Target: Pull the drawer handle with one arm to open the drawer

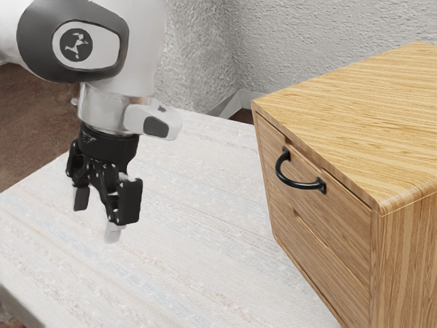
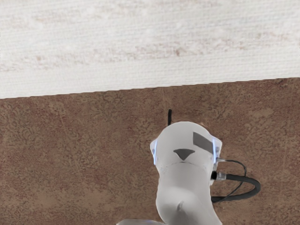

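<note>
A wooden cabinet [image 1: 382,123] stands on the exterior view's right part of the white table [image 1: 205,225]. Its upper drawer front [image 1: 307,198] carries a black curved handle [image 1: 298,175] and looks flush with the cabinet's face. A second drawer front [image 1: 321,266] lies below it. My black gripper [image 1: 97,215] hangs above the table toward the exterior view's left, well apart from the handle. It points down, open, with nothing between its fingers.
In the wrist view the white table's surface [image 2: 150,42] ends at an edge, with brown carpet [image 2: 70,154] beyond it. My own white arm base [image 2: 185,178] and a black cable [image 2: 239,187] stand on that floor. Grey textured walls [image 1: 307,41] rise behind the cabinet.
</note>
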Action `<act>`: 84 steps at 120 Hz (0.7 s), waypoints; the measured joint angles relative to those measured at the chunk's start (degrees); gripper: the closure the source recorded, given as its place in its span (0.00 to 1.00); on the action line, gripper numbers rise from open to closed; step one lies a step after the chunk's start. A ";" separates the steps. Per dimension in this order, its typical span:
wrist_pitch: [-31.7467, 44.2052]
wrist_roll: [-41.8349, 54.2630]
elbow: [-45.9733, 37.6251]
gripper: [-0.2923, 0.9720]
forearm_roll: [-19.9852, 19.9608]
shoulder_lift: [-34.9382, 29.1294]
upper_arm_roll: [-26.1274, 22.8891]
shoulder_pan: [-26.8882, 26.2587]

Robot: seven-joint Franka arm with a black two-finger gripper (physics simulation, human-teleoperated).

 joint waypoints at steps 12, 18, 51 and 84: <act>16.14 -0.54 -3.27 0.23 1.68 0.93 0.26 0.34; 21.67 -1.27 -3.84 0.23 1.93 1.47 0.12 1.18; 35.55 -25.60 -4.80 0.23 -9.97 0.30 0.02 -2.00; 41.25 -48.75 -9.29 0.23 -15.45 -3.93 -10.41 11.86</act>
